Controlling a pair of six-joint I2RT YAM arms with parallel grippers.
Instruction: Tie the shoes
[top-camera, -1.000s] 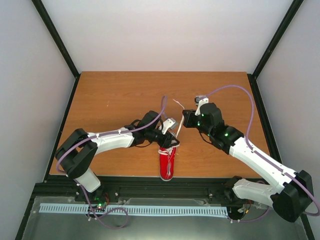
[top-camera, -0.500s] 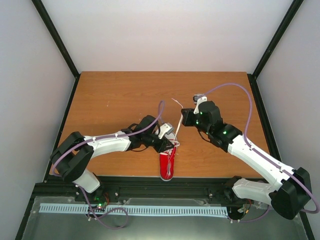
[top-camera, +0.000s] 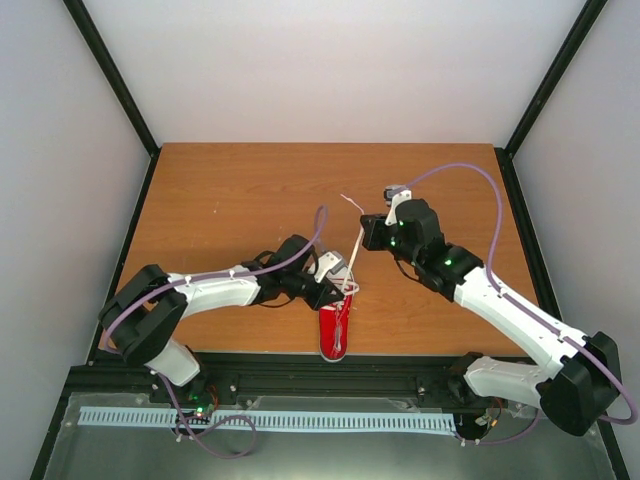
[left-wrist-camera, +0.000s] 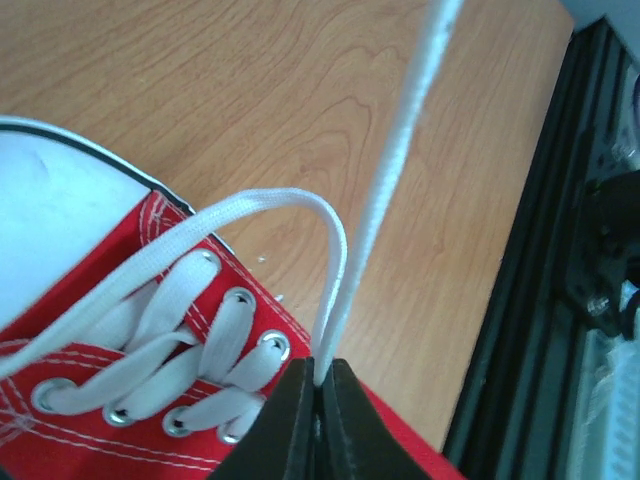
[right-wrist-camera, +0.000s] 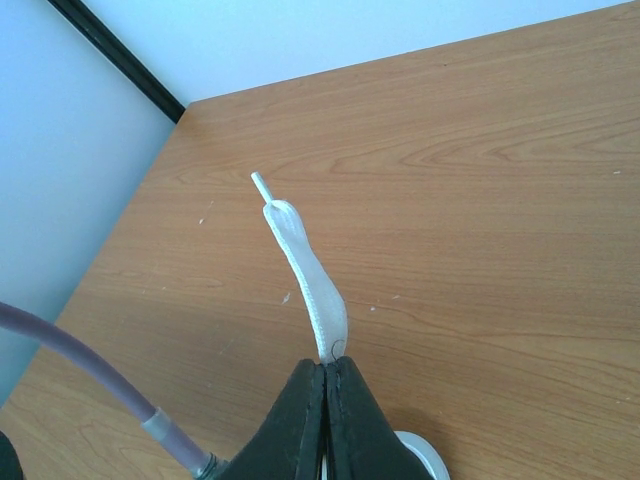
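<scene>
On the laces (left-wrist-camera: 390, 170), both end effectors (left-wrist-camera: 318, 375) (right-wrist-camera: 327, 366) tight.

Small red canvas sneaker (top-camera: 335, 330), white toe cap (left-wrist-camera: 50, 220), upright at the table (top-camera: 230, 190) near edge, white laces (left-wrist-camera: 330, 250) untied, one strand pulled taut

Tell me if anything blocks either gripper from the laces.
Nothing visible does. The left gripper is shut on a lace loop by the shoe; the right gripper is shut on a lace end over the table.
</scene>
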